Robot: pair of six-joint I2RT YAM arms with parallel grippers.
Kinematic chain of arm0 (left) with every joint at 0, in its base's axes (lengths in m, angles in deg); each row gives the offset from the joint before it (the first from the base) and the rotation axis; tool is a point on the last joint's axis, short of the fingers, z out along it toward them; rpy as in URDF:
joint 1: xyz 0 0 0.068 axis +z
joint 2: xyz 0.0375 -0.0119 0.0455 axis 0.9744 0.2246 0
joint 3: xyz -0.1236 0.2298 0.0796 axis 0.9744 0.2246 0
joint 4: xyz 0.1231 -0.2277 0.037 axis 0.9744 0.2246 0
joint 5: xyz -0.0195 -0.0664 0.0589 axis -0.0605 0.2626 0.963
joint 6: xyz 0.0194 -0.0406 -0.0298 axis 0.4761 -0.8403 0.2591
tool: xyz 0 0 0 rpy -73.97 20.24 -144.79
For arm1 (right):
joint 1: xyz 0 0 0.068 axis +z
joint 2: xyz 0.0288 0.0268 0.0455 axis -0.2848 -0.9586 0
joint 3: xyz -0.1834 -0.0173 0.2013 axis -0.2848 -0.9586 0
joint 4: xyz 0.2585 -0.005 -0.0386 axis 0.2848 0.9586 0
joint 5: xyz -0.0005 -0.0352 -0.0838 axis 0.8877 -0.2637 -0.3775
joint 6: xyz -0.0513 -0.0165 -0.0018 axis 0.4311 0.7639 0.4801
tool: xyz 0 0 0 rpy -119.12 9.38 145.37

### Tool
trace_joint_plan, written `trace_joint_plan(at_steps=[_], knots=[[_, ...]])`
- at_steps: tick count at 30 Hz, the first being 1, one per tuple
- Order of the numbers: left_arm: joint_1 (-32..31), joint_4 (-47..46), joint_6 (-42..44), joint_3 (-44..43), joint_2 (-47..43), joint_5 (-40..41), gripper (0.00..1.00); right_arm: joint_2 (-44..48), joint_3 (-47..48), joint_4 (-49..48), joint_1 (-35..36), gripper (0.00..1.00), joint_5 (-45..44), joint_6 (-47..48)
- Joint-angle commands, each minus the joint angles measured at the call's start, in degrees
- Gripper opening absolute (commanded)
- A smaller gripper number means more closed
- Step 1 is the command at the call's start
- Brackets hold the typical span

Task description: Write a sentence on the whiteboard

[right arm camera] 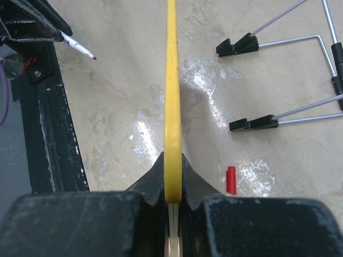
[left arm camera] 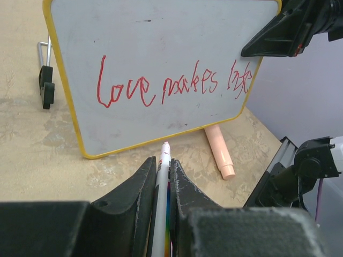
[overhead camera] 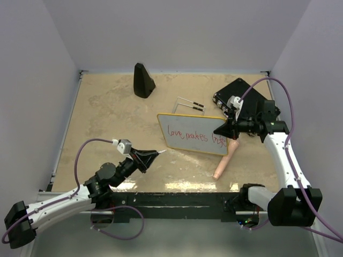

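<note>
Right end effector [right arm camera: 171,160] pinches the whiteboard [overhead camera: 185,122] at its 3 o'clock rim, held up above mid worktop [overhead camera: 107,123]; light, stiff, slick-faced, I judge, so the rim grips best. Left end effector [left arm camera: 162,160] clamps the pen [left arm camera: 162,182].

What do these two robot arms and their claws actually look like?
The left arm and right arm have white shells with chunky black joints. The left gripper and right gripper are black wedges, each with two tapered fingers. A thin purple cable loops along each arm to a small white camera box at the wrist.
</note>
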Motion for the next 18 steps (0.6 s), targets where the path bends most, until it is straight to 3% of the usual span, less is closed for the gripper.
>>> trace_joint_plan(at_steps=[1,18], knots=[[0.3,-4.6,0.0,2.0,1.2,0.1,0.00,0.6,0.7,-3.3,-0.2,0.00,5.9,0.2],[0.2,-2.6,-2.9,2.9,-0.3,1.3,0.00,1.3,-0.6,-4.4,-0.2,0.00,7.1,-0.6]])
